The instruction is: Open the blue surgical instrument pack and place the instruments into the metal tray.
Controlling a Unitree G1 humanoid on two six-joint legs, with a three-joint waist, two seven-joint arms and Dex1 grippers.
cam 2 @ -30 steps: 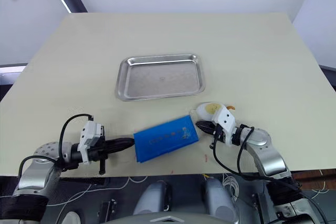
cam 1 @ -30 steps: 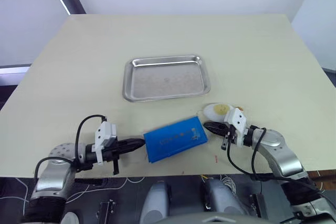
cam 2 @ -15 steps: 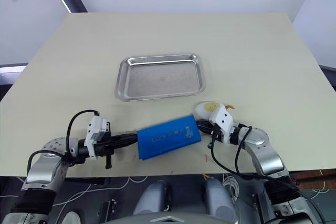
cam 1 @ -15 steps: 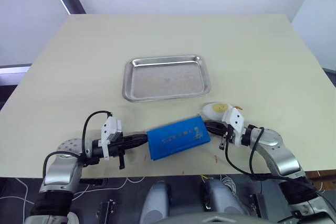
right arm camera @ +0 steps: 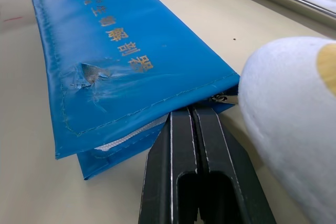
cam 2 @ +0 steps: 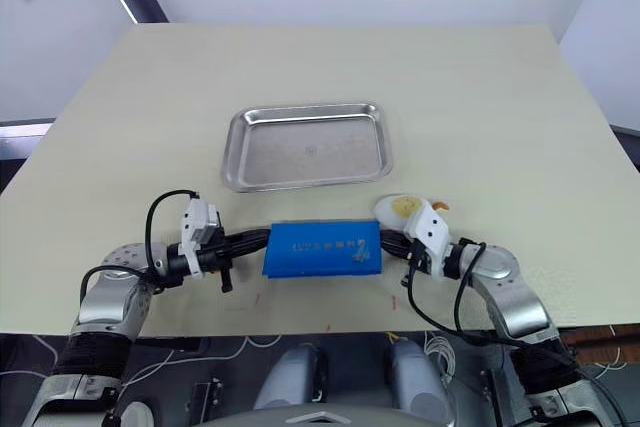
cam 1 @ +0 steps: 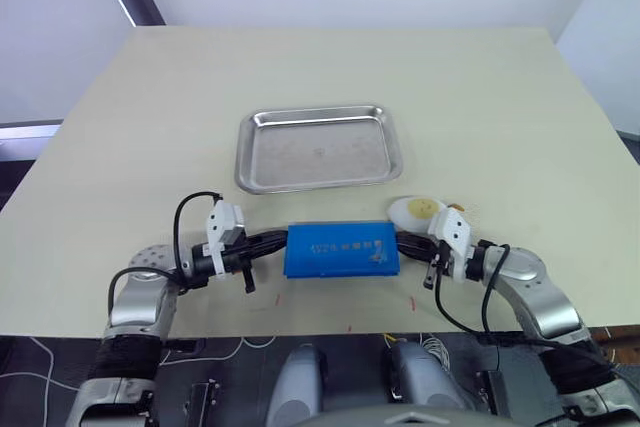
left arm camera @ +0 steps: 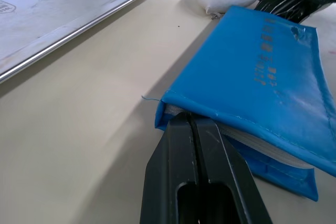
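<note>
Blue and flat, the rectangular fabric surgical instrument pack point(cam 1: 341, 250) lies closed on the beige table point(cam 1: 480, 97), just in front of the shallow stainless steel tray point(cam 1: 318, 147). We see the left gripper point(cam 1: 279, 241) and right gripper point(cam 1: 403, 241), fingers pressed together, meeting its opposite short ends. We note a white-and-yellow egg-shaped toy point(cam 1: 417, 211) beside the right gripper.

Beige table point(cam 1: 480, 97), w/ 3 items lying directly on it. Metal tray point(cam 1: 318, 148) at centre, flat, long side across. Blue surgical instrument pack point(cam 1: 341, 250) nearer the front edge, just in front of tray, apart from it, closed, gold lettering up. White-and-yellow egg toy point(cam 1: 417, 211) just beside pack's right far corner; contact can't be told.
</note>
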